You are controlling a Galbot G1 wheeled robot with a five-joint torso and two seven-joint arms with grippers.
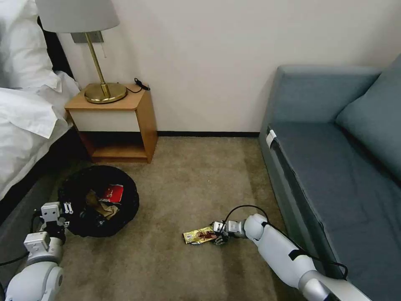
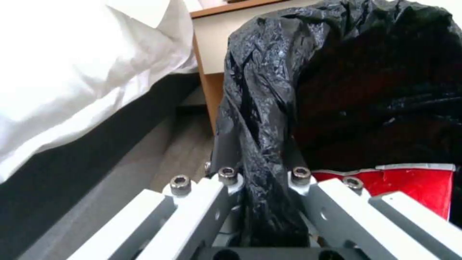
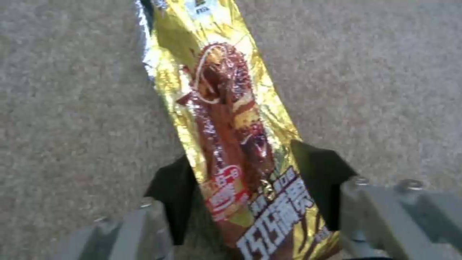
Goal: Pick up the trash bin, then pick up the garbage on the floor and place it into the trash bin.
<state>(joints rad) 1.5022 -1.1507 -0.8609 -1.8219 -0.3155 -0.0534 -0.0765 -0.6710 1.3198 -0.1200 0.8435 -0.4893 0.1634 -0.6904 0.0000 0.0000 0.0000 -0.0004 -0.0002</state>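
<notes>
Gold snack wrapper lies flat on the carpet between the open fingers of the right pincer, not yet lifted — likely the last piece, since the trash bin, clenched at its rim by the left pincer, already holds red and brown litter.

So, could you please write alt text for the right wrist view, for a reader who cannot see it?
A gold snack wrapper with a dark brown picture lies flat on beige carpet, its near end between the two black fingers of the right gripper, one on each side of it. The fingers are spread and have not closed on it.
</notes>
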